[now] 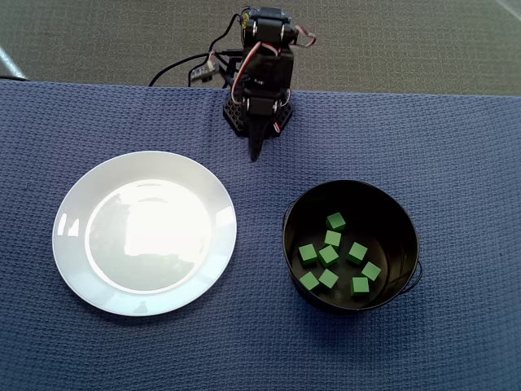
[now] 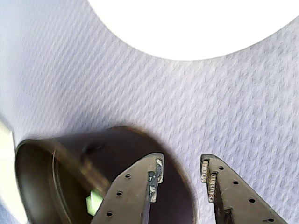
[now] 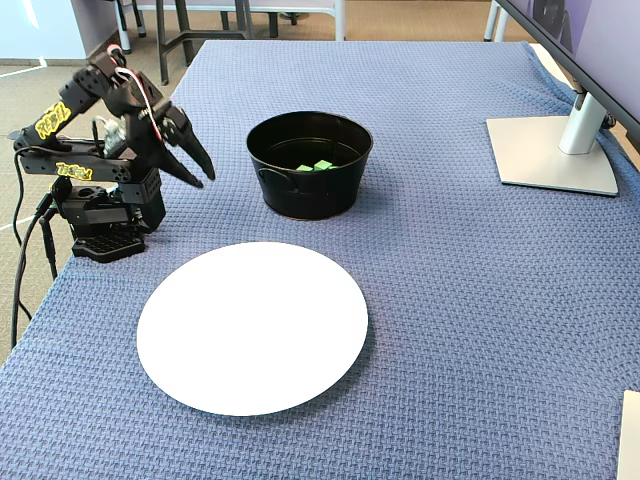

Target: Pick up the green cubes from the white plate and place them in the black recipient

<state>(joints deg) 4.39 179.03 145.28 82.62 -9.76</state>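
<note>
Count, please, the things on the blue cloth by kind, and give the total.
Green cubes: 9, all inside the pot
White plate: 1, nothing on it
Black pot: 1
Monitor stand: 1
Robot arm, its gripper open: 1
Total: 13

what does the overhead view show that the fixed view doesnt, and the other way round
Only the overhead view looks straight into the black recipient, so all nine green cubes can be counted on its floor. Only the fixed view shows the monitor stand and the arm from the side, its gripper empty with fingers apart. Both show the white plate bare, the pot beside it and the blue cloth.
</note>
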